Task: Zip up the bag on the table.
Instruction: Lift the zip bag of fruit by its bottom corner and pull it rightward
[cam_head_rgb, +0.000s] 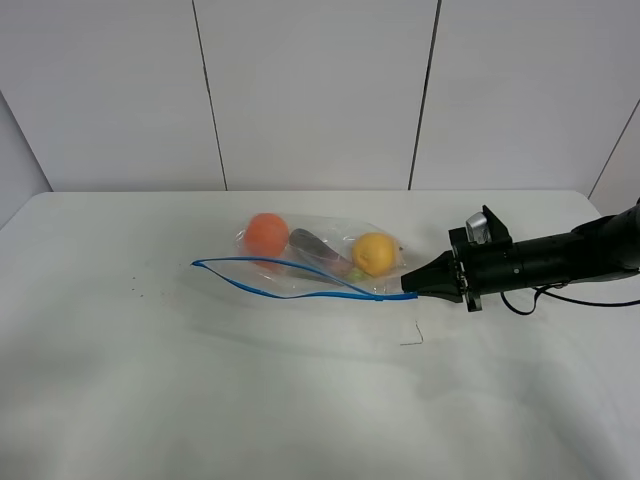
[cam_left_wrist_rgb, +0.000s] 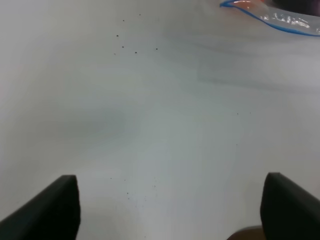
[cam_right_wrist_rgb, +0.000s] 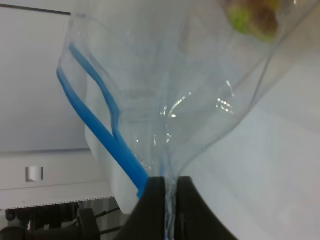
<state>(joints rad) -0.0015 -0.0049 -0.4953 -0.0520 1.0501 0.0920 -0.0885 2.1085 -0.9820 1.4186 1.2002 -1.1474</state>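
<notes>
The clear bag lies on the white table with an orange, a purple eggplant and a yellow fruit inside. Its blue zip strip runs along the near edge and gapes open in the middle. My right gripper is shut on the bag's right corner at the end of the zip. In the right wrist view the black fingers pinch the clear plastic beside the blue strip. My left gripper is open above bare table, with the bag's left tip far from it. It does not appear in the high view.
A small dark scrap lies on the table in front of the right gripper. A few dark specks mark the tabletop left of the bag. White wall panels stand behind the table's far edge.
</notes>
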